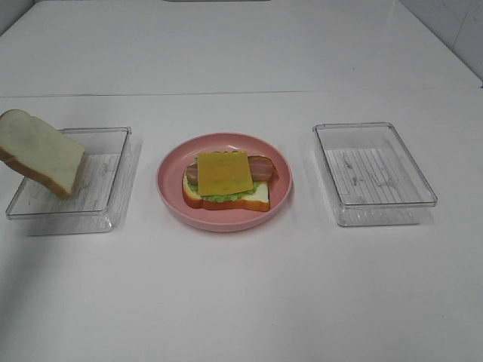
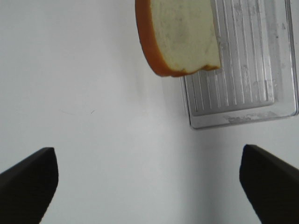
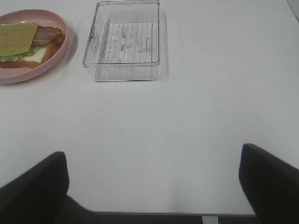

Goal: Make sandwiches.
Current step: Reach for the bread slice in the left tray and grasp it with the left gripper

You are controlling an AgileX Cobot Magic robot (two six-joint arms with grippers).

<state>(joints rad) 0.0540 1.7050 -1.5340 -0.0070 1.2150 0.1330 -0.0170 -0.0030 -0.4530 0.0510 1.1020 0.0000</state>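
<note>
Looking from the left, I see a bread slice (image 1: 39,153) propped tilted in the left clear tray (image 1: 106,197), leaning on its outer wall. My left gripper (image 2: 148,186) is spread wide, empty, well short of it. On the pink plate (image 1: 170,195) sits the open sandwich (image 1: 225,181): bread, lettuce, bacon, cheese slice (image 1: 224,173) on top. The right tray (image 1: 375,173) holds nothing; the right gripper (image 3: 154,184) gapes empty too. I'd grip the slice across its crust, lift clear of the wall, then lay it square on the cheese.
</note>
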